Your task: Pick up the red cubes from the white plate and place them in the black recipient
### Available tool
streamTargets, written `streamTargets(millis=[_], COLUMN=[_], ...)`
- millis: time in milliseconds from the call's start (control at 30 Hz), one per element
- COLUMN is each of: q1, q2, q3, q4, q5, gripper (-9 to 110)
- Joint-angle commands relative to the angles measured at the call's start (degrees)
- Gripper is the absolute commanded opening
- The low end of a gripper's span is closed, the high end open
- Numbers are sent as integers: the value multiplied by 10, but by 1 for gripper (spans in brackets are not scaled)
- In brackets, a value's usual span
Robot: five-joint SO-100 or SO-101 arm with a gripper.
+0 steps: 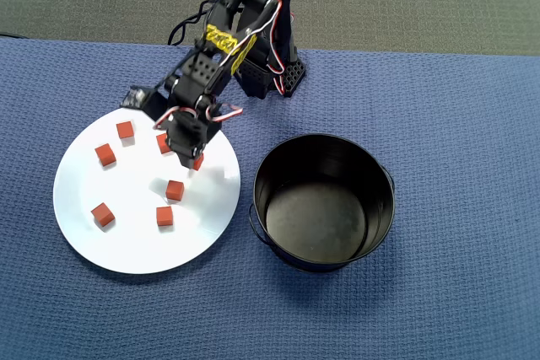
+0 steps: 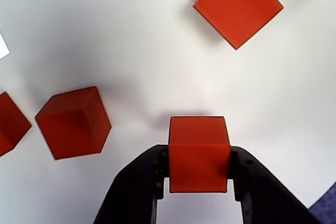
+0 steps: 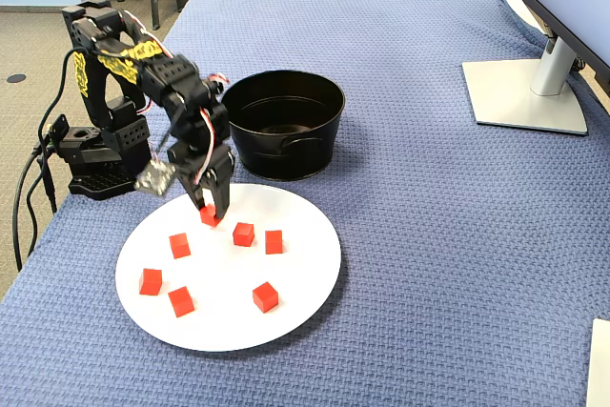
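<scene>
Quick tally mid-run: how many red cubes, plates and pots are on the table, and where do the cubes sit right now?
Red cubes: 7 (6 loose on the plate, 1 gripped in the end effector, 0 in the pot)
White plate: 1
Black pot: 1
Total: 9

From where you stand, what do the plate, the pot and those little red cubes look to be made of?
The plate looks like glazed ceramic or glossy plastic: smooth, white, faintly shiny. The pot seems to be metal with a glossy black coating: thin straight walls, bright reflections inside. The cubes look matte, with crisp edges and no shine, perhaps painted wood or plastic. The gripper holds one.
</scene>
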Motion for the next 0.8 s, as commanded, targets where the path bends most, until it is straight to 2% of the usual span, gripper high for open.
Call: streamTargets(millis=[0, 167, 300, 400, 500, 767], q1=[-4, -51, -174, -315, -402, -483], q2=[105, 222, 267, 254, 213, 45], q3=[-81, -192, -244, -263, -265, -294], q4=[74, 203, 249, 253, 221, 155], q5=[-7, 27, 74, 130, 192, 214], gripper=[0, 0, 0, 0, 0, 0])
